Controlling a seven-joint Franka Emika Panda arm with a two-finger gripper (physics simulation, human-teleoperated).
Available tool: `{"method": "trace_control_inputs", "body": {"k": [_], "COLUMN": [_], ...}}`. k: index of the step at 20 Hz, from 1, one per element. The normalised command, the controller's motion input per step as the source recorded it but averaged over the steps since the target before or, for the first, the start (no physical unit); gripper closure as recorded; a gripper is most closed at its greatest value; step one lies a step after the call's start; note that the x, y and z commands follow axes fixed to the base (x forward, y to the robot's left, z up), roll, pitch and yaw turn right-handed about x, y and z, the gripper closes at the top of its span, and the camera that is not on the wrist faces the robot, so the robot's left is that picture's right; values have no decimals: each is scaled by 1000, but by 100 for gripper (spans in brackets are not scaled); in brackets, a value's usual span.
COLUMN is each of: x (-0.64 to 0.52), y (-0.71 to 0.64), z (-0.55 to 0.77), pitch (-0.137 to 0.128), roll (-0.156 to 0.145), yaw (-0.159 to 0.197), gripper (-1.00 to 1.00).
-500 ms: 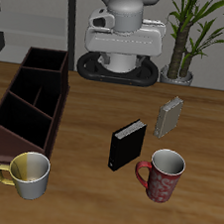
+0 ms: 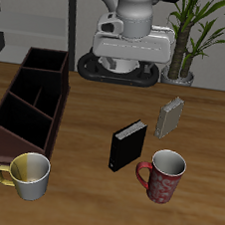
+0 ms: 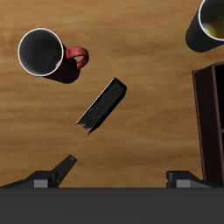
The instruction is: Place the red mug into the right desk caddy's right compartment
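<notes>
Hovering high with fingers spread and empty, the gripper (image 3: 117, 171) sits well apart from the red mug (image 3: 44, 54), beyond the black book (image 3: 101, 104).

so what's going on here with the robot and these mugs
Nothing is being handled yet. The gripper hangs open and empty, high above the table. The red mug stands upright near the table's front edge, beside a small black book. The right desk caddy sits across the table with nothing visible in it, a yellow-and-cream mug just in front of it.
</notes>
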Motion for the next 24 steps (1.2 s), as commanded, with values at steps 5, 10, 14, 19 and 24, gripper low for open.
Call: {"method": "trace_control_inputs", "body": {"k": [5, 10, 14, 19, 24], "x": [316, 307, 381, 572, 331], "y": [482, 419, 536, 799, 601], "z": [372, 202, 190, 71, 7], "pitch": [-64, -10, -38, 8, -28], "roll": [-20, 19, -20, -12, -16], "yaw": [-29, 6, 38, -19, 24], "gripper": [-100, -100, -100, -100, -100]}}
